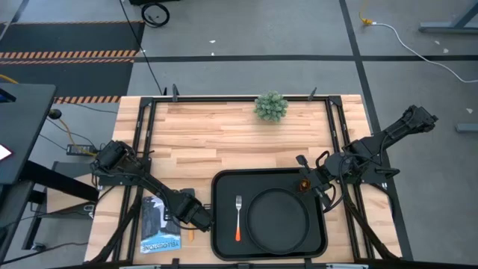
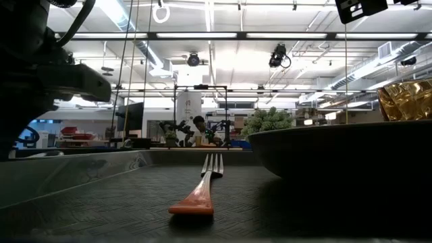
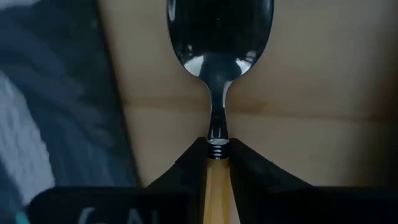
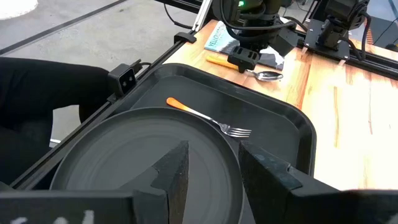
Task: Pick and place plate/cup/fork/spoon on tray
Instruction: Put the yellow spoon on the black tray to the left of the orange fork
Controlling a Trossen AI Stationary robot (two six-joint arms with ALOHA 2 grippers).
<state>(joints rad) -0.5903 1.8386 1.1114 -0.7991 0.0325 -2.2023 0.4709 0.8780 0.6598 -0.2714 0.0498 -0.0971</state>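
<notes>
Overhead and low views share the tray [image 1: 224,224]; wrist cameras sit close.

Wooden table [image 1: 224,134], black tray [image 1: 224,224], plant [image 1: 271,106], packet [image 1: 159,224], apparently spoon [image 4: 268,75]

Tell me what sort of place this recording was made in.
Probably a robotics lab in an industrial hall: striped hazard floor tape, a framed wooden table, and long ceiling light strips over distant equipment racks.

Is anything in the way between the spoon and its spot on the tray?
Nothing visible blocks it. The left gripper is closed on the spoon on the wood just left of the tray. Only the tray's raised rim lies between; the fork and plate leave bare floor.
</notes>
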